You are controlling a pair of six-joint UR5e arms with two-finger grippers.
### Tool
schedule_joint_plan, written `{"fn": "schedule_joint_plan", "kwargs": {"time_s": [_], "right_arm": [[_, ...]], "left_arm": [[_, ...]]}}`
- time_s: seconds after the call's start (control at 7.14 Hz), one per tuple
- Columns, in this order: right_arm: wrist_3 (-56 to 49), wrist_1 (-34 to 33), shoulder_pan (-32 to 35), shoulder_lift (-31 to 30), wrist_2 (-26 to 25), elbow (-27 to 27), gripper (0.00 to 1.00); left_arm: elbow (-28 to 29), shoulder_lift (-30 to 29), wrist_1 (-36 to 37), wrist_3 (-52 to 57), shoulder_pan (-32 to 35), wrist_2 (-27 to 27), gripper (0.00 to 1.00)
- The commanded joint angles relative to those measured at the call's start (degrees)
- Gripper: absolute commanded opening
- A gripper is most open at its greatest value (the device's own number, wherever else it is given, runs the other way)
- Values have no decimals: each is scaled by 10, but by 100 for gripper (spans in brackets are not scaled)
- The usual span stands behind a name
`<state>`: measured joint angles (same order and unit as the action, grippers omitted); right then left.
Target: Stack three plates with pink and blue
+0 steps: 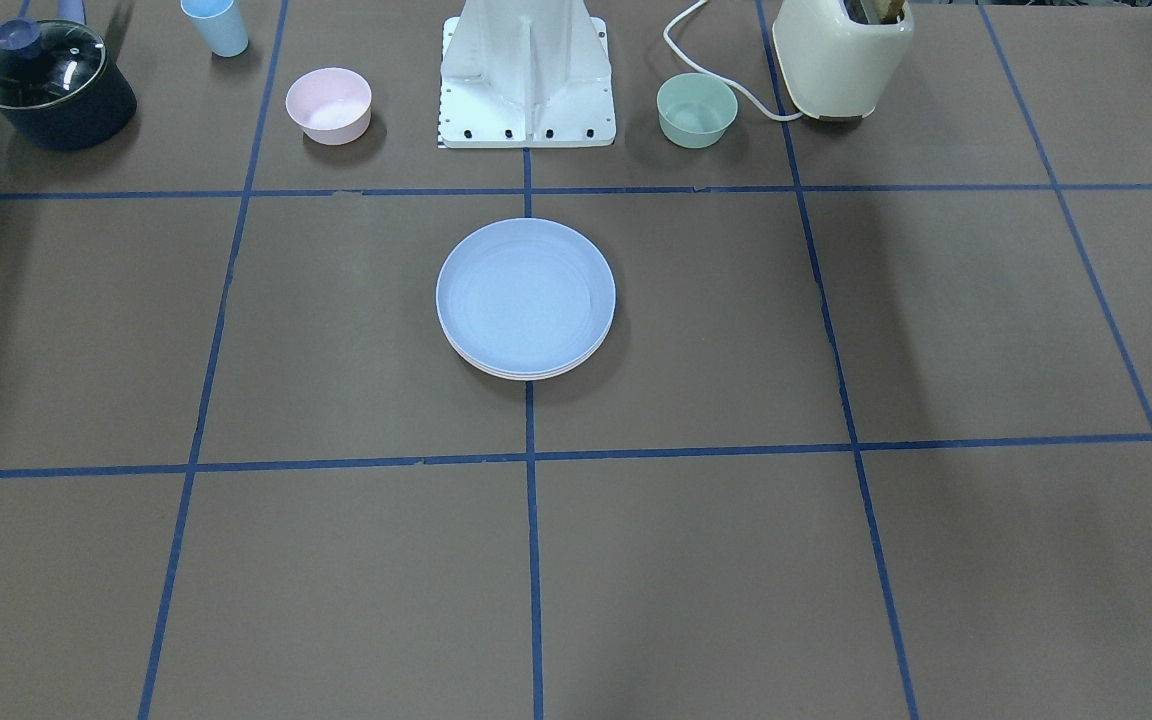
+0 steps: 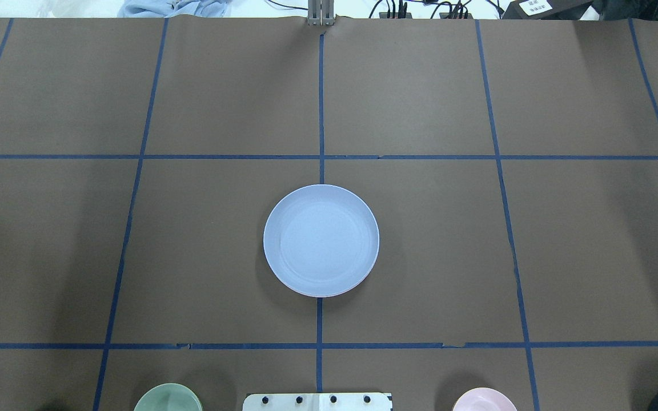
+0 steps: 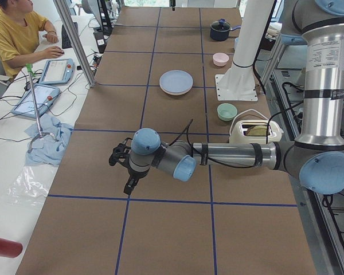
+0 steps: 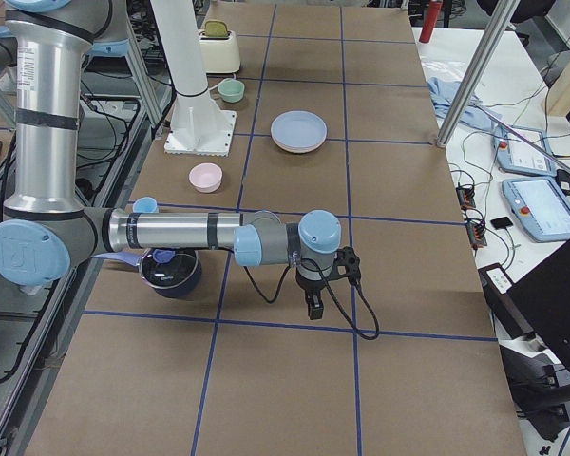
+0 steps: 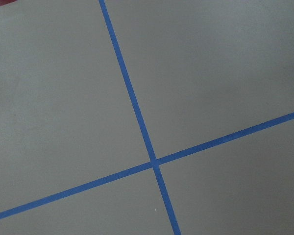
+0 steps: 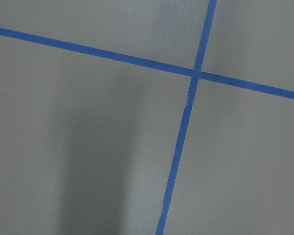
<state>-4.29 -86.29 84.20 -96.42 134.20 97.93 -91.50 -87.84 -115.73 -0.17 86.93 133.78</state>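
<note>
The light blue plate (image 1: 525, 290) lies on top of a stack at the table's centre; it also shows in the overhead view (image 2: 321, 240). Thin pale rims of two more plates (image 1: 526, 373) show under its front edge, one pinkish and one cream. My left gripper (image 3: 128, 187) hangs over bare table far from the stack, seen only in the exterior left view. My right gripper (image 4: 314, 308) hangs over bare table at the other end, seen in the exterior right view and at the top edge of the exterior left view. Both are open. Both wrist views show only brown table and blue tape, save for a bit of a red object in the left one's top left corner.
Along the robot's side stand a dark pot with a glass lid (image 1: 51, 85), a light blue cup (image 1: 216, 25), a small pink bowl (image 1: 328, 105), the robot base (image 1: 526, 85), a small green bowl (image 1: 697, 110) and a cream toaster (image 1: 841, 55). An operator (image 3: 17, 31) sits beside the table.
</note>
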Motion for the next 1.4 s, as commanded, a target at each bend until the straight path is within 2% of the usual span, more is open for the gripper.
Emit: {"fn": "schedule_joint_plan", "kwargs": {"time_s": [0.0, 1.26], "right_arm": [[-5, 0, 0, 1, -1, 0, 100], [2, 0, 0, 2, 4, 0, 100]], "left_arm": [[-2, 0, 1, 0, 0, 18, 100], [-3, 5, -1, 0, 1, 18, 100]]}}
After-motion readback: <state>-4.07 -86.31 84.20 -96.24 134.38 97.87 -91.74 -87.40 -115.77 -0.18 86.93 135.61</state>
